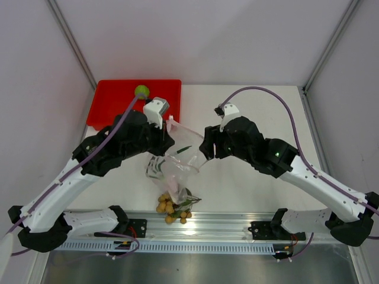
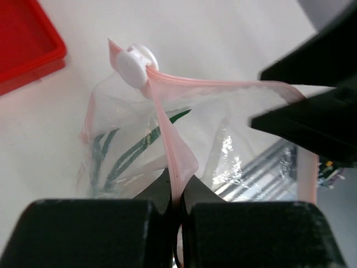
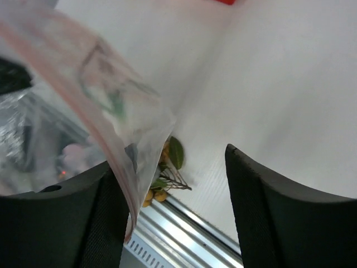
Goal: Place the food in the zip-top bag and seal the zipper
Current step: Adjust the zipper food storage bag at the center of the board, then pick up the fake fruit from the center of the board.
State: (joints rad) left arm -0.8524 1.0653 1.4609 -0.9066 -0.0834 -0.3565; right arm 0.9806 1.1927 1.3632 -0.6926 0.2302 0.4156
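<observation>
The clear zip-top bag (image 1: 177,163) hangs lifted between my two grippers. My left gripper (image 1: 167,136) is shut on its pinkish zipper strip (image 2: 167,128) below the white slider (image 2: 134,61). The long green leaves (image 2: 125,159) are printed on the bag. My right gripper (image 1: 206,148) is open, and the bag's mouth edge (image 3: 120,162) rests against its left finger (image 3: 106,223). The tan-brown fruit bunch (image 1: 172,207) lies on the table at the bag's lower end and also shows in the right wrist view (image 3: 159,195). The lime-green fruit (image 1: 141,90) sits in the red tray.
The red tray (image 1: 112,106) stands at the back left, close behind my left arm. A metal rail (image 1: 225,228) runs along the near table edge just in front of the fruit bunch. White walls close in the sides.
</observation>
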